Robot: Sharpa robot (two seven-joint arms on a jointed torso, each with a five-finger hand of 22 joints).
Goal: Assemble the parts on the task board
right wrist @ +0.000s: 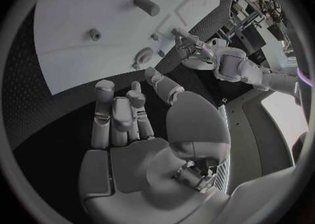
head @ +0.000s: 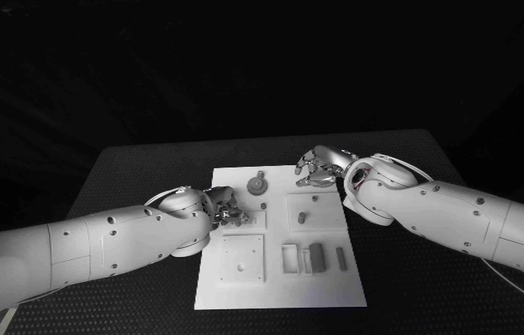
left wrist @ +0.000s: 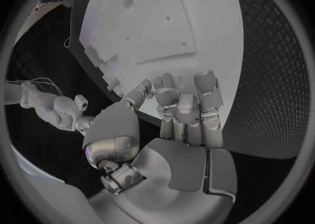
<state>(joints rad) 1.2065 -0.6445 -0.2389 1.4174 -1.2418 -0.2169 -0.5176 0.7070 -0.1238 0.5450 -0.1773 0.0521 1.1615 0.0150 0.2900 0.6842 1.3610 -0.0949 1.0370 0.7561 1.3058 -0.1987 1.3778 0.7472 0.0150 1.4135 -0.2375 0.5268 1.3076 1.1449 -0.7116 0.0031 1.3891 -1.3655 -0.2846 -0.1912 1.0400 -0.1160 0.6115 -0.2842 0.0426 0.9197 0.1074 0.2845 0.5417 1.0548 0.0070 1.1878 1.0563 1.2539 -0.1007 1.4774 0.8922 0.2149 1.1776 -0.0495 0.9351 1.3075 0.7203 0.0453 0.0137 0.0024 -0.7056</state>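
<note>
The white task board (head: 282, 293) lies in the middle of the black table. On it I see a round part (head: 257, 186), an upright peg (head: 301, 217), a dark block (head: 316, 256) beside a slim piece (head: 341, 256), and a square plate (head: 240, 259). My left hand (head: 224, 206) hovers at the board's left edge, fingers (left wrist: 184, 103) curled in with nothing visible in them. My right hand (head: 320, 167) is over the far right corner, its fingers (right wrist: 118, 114) also curled and empty. The right wrist view shows the peg (right wrist: 147, 5) and round part (right wrist: 143, 56).
A small open frame (head: 291, 258) sits on the board left of the dark block. Black table (head: 142, 176) surrounds the board on all sides. The left hand (right wrist: 197, 51) appears across the board in the right wrist view, the right hand (left wrist: 59, 108) in the left wrist view.
</note>
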